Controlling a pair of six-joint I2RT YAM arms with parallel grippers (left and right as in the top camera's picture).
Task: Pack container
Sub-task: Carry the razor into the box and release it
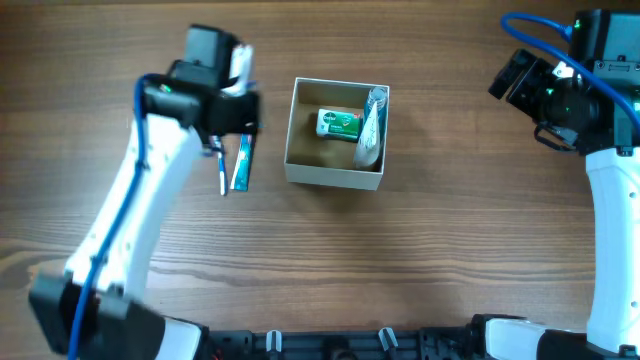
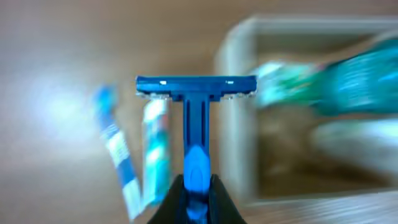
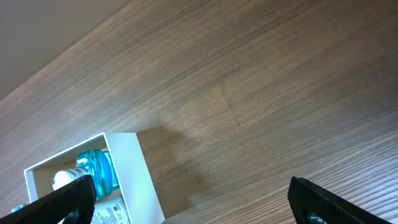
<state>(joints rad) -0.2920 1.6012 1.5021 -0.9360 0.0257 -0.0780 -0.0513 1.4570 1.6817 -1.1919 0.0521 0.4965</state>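
Closest to the left wrist lens, the left hand [image 2: 196, 202] is pinching the handle of a blue razor [image 2: 196, 93], head outward, above the tabletop [image 2: 50, 74]. Two blurred items are lying to its left: a blue-white strip [image 2: 115, 155] and a teal-white pack [image 2: 155, 146]. The box [image 2: 235, 124] is sitting just right of the razor, and the razor is not yet crossing its near wall.

Overhead, the box is resting mid-tabletop, open, holding one green soap [image 1: 338, 123] and one clear bottle [image 1: 372, 125] along its right wall. The left part of its floor is showing bare. The strip and pack are lying left of it, beside the left hand.

Judgement: the razor is heading for the box. The hand should be lifting the head clear of the left wall, travelling right over the bare floor, lowering, and only then releasing, keeping off the soap.

Right wrist view: the right hand [image 3: 191, 186] is gaping wide, holding nothing, apart from the box and over bare tabletop.

Count: one box, one razor, two items packed, two waiting.
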